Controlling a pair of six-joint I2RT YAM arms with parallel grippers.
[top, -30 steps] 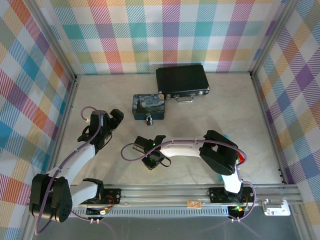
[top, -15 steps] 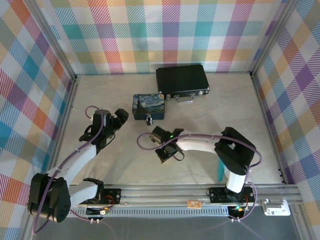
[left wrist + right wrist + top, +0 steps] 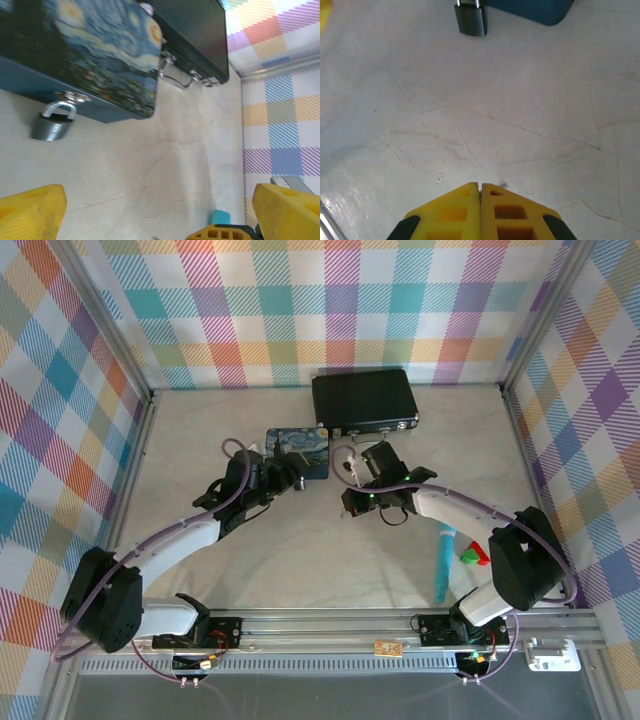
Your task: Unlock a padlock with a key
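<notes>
Padlock (image 3: pixel 51 125): dark boxy body, silver shackle hooked through the blue tin (image 3: pixel 100 55)'s front latch. Looks locked from my wrist views, can't confirm.

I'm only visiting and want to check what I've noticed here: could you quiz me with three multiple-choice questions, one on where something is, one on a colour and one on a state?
1. Where is the padlock?
A. hooked on the clasp of the tin
B. lying loose mid-table
C. inside a drawer

2. What colour is the briefcase?
A. red
B. white
C. black

3. How do the right arm's jaws stand?
A. wide open
B. shut
C. clamped on a cup

Answers:
1 A, it hangs from the clasp on the tin's side.
2 C, its lid is plainly black.
3 B, the two yellow fingers meet with no gap between them.
</notes>
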